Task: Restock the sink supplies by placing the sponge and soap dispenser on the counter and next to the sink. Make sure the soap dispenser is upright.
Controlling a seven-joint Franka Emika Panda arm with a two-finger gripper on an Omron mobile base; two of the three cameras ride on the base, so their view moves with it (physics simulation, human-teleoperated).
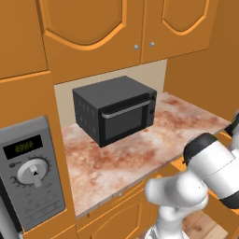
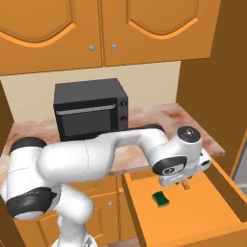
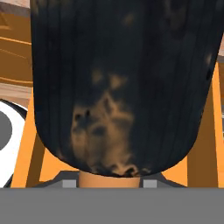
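R base view: arm reaches fwd and right, claw hanging over an open drawer just below the worktop edge. Sponge lies flat on the drawer floor, near the left wall, a bit left of and below the claw, not touching it. So the sponge is in the drawer, not on the worktop. A small tan stub pokes out under the claw here; fingers too small to make out.

Hand view adds what the base views lack: a dark ribbed body w/ brownish mottling right up against the cam, poss. the soap dispenser but can't confirm. A tan neck sits at its bottom edge. Orange wood shows either side of it. Jaws hidden behind it, so can't tell if the claw is clenched on it or loose.

L base view: gives the worktop best, cream w/ reddish blotches. A black oven stands at the back against the wall, door facing out. Also a grey appliance panel w/ dial and small display at far left, seen from this side alone. Upper cabinets above.

The black oven in the R base view sits left of centre, behind the arm.
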